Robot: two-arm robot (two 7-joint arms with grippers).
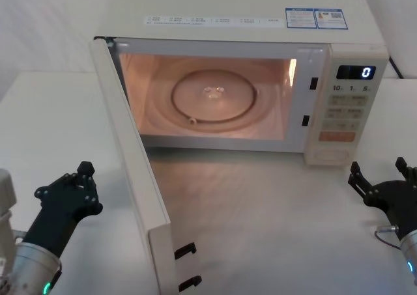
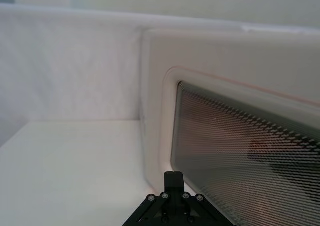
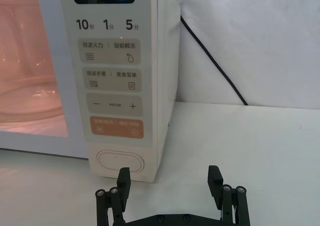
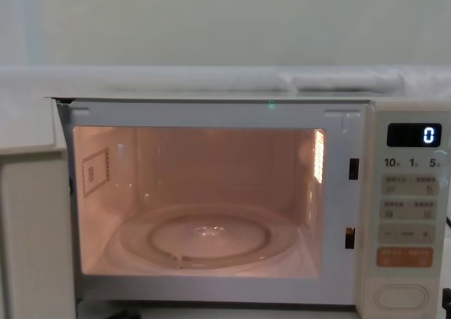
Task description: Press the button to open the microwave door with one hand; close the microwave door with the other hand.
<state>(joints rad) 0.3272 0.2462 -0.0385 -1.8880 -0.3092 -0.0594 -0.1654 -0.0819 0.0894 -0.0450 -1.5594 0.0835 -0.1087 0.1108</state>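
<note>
The microwave door (image 1: 135, 178) stands wide open, swung out toward me, and the lit cavity (image 1: 208, 99) with its glass turntable is exposed. My left gripper (image 1: 85, 171) is shut and sits low on the left, outside the door and apart from it. In the left wrist view its fingertips (image 2: 173, 177) point at the door's outer face (image 2: 235, 141) with the dark window. My right gripper (image 1: 378, 172) is open, low on the right, a short way in front of the control panel. The cream button (image 3: 120, 161) lies just beyond the open right gripper (image 3: 169, 178), untouched.
The microwave (image 4: 394, 122) stands on a white table (image 1: 260, 210); its display (image 1: 356, 72) reads 0. A black cable (image 3: 210, 61) runs down the wall to the right of the microwave. Bare table lies left of the door and in front of the cavity.
</note>
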